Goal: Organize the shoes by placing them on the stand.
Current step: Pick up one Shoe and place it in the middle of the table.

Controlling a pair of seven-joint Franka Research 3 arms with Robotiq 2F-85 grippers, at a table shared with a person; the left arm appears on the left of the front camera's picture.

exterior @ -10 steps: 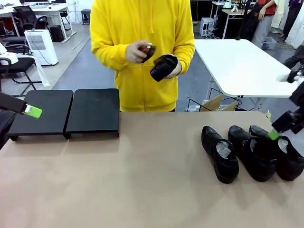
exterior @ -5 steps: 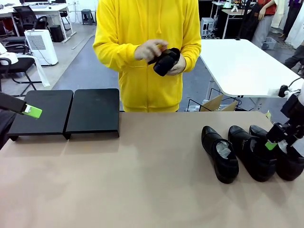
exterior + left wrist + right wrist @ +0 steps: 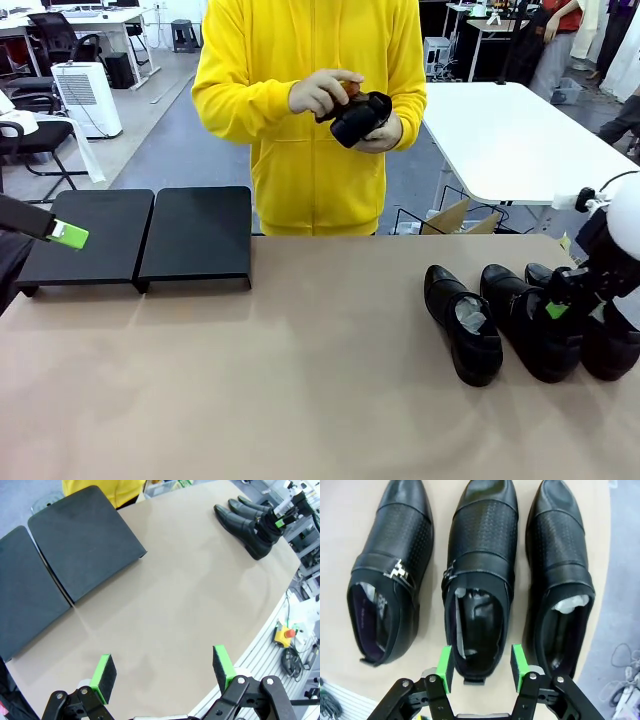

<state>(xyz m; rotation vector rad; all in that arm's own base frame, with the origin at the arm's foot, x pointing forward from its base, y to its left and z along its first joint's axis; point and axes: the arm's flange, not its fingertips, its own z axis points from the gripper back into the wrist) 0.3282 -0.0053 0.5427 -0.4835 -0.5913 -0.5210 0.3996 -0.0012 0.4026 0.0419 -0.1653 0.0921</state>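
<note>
Three glossy black shoes lie side by side at the table's right: the left shoe (image 3: 465, 325) (image 3: 390, 580), the middle shoe (image 3: 528, 325) (image 3: 482, 555) and the right shoe (image 3: 612, 348) (image 3: 562, 570), with pale paper inside them. My right gripper (image 3: 555, 305) (image 3: 481, 667) is low over the middle shoe's heel, open, one green pad at each side of it. A fourth shoe (image 3: 360, 118) is in the person's hands. The black stand (image 3: 140, 235) (image 3: 85, 545) sits at the far left. My left gripper (image 3: 68, 235) (image 3: 162, 672) hangs open and holds nothing, above the stand's left panel.
The person in a yellow hoodie (image 3: 300, 150) stands at the table's far edge, rubbing the held shoe with a small reddish-brown object (image 3: 347, 92). A white table (image 3: 510, 140) stands behind at the right. Bare tabletop (image 3: 300, 380) spans the stretch between stand and shoes.
My right gripper has moved left and down from the right shoe to the middle shoe's heel, its jaws narrowing. The person has raised the held shoe. The left arm has not moved.
</note>
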